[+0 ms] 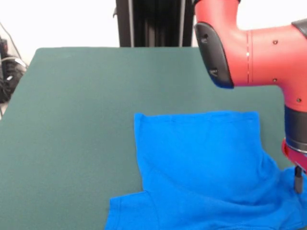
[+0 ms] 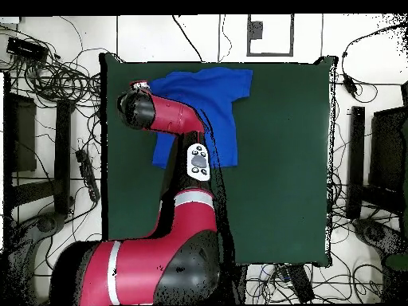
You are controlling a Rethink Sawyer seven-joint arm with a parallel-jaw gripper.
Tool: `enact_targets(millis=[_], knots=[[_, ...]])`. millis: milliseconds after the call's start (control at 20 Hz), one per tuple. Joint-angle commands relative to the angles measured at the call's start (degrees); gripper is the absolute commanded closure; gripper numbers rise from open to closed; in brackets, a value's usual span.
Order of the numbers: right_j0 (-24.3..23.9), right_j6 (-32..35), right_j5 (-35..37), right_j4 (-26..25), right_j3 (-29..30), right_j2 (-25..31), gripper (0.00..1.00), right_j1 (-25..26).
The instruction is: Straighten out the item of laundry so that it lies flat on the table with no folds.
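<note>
The item of laundry, a bright blue T-shirt, lies on the dark green table at the lower right of the front view and runs off the bottom edge. Its straight hem faces the far side and one sleeve sticks out at the lower left. Its right side is rumpled into soft folds. My gripper hangs at the right edge, down at that rumpled side; its state does not show. In the overhead view the shirt sits near the table's top-left corner, and my red arm covers its left part.
Cables lie tangled on the floor around the table, with dark equipment on both sides. A black column stands behind the table's far edge. The shirt lies close to the table edge.
</note>
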Motion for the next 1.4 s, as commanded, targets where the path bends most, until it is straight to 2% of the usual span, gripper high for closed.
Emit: enact_targets(millis=[50,400,650,800,950,1100,1200,1400], knots=[[1.96,-31.18,20.26,-19.89,-12.44,-2.79,0.0,1.84],[0.32,-28.73,20.19,-25.53,-10.77,2.53,0.0,0.56],[-0.55,-26.99,21.59,-25.84,-8.18,5.48,0.0,0.31],[-1.53,-28.24,19.75,-26.98,-9.67,6.74,0.0,2.73],[-2.41,-28.66,18.17,-27.88,-8.27,7.53,0.0,2.54],[-3.28,-27.5,17.82,-26.69,-4.22,9.05,0.0,0.5],[-4.56,-24.75,17.01,-23.7,-0.04,12.19,0.0,-0.32],[-5.24,-18.99,14.57,-20.77,3.2,16.12,0.0,0.74]])
